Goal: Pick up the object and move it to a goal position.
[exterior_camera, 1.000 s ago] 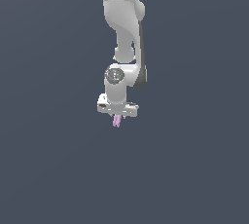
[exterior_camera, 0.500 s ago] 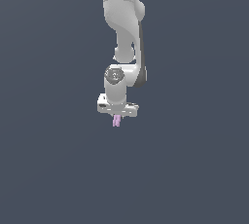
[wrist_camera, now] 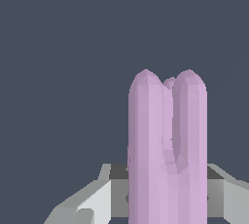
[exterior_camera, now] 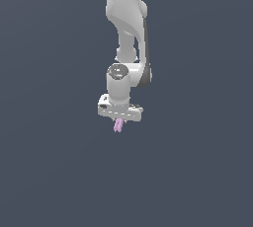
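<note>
Slight visible change vs 0.5 s and 1.0 s ago: arm hangs with wrist turned a little, gripper (exterior_camera: pixel 118 122) clamped on the object (exterior_camera: pixel 118 126), lilac rods poking out below the white hand, off any surface. Wrist view: object (wrist_camera: pixel 168 150) fills centre, between fingers (wrist_camera: pixel 87 203).

Seen only as a plain dark slate-grey ground (exterior_camera: pixel 49 181), spread flat and even from the upper left of the exterior view to its lower right. Shown as the same unbroken grey (wrist_camera: pixel 58 47) in the wrist view. Hard to tell whether floor or tabletop.
</note>
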Tool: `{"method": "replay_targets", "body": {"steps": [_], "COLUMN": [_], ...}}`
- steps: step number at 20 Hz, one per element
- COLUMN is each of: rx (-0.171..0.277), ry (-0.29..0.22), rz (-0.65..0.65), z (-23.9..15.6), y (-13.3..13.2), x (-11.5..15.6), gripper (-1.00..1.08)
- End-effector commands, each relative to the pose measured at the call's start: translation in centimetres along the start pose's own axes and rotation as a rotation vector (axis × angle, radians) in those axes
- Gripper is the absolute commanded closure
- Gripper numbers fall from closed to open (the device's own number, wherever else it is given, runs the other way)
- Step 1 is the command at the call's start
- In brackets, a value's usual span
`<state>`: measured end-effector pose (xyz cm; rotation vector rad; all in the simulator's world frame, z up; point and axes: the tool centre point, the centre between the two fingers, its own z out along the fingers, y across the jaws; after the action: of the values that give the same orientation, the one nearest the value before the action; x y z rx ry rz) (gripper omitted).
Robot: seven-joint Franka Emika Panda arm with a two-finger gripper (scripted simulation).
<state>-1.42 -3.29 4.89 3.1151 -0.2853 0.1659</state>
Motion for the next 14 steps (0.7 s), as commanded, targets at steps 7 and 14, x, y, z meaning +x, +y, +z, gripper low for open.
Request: {"method": "replay_targets", "body": {"steps": [7, 14], "rx": [0.000, -0.002], "ry": [0.252, 0.466], "rz": [0.068, 0.126], "z": [-7.8, -15.9], "y": [-1.7, -2.6], "x": [7.9, 12.9], "gripper": [1.08, 1.08]}}
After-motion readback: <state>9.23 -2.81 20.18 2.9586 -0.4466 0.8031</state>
